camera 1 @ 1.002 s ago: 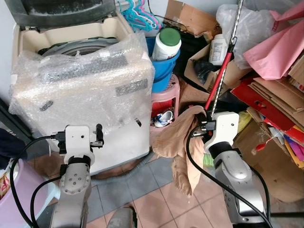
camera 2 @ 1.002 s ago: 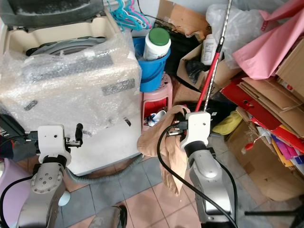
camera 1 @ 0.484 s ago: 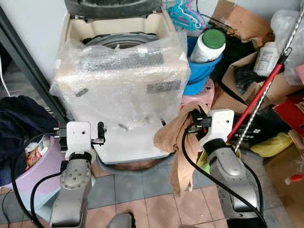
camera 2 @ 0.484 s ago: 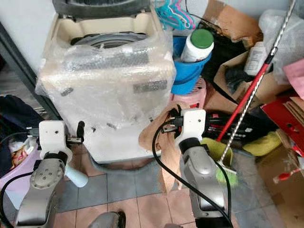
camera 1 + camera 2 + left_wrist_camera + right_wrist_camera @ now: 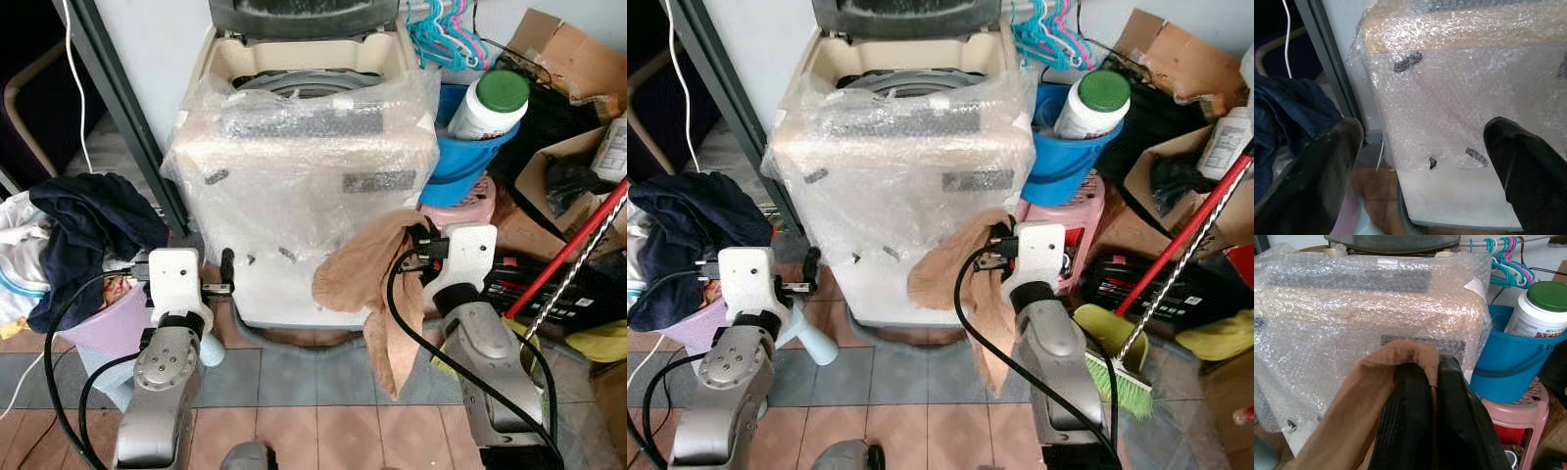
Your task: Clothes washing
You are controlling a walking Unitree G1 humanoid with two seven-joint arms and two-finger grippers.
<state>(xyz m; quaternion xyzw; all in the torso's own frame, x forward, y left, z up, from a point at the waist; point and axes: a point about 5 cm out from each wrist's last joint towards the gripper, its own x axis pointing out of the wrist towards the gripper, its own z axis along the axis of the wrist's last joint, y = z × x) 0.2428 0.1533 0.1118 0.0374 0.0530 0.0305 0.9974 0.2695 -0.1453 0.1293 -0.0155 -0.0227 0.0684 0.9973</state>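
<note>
A cream top-loading washing machine (image 5: 304, 196) wrapped in bubble wrap stands ahead with its lid up and its drum opening (image 5: 299, 83) showing. My right gripper (image 5: 1432, 369) is shut on a tan garment (image 5: 367, 284), which hangs in front of the machine's lower right corner. My left gripper (image 5: 1422, 142) is open with nothing in it, low at the machine's front left corner. Beside it on the left, a purple basin (image 5: 103, 328) holds a heap of dark navy clothes (image 5: 93, 230).
A blue bucket (image 5: 456, 162) with a green-lidded white jar (image 5: 487, 103) sits on a pink stool (image 5: 460, 206) right of the machine. A red-handled broom (image 5: 573, 250), cardboard boxes (image 5: 568, 59) and hangers (image 5: 441, 34) crowd the right. A dark metal post (image 5: 127, 108) stands left.
The camera has swung left, so the machine now sits in the middle and the basin of clothes has come into view. My right gripper still holds the tan garment.
</note>
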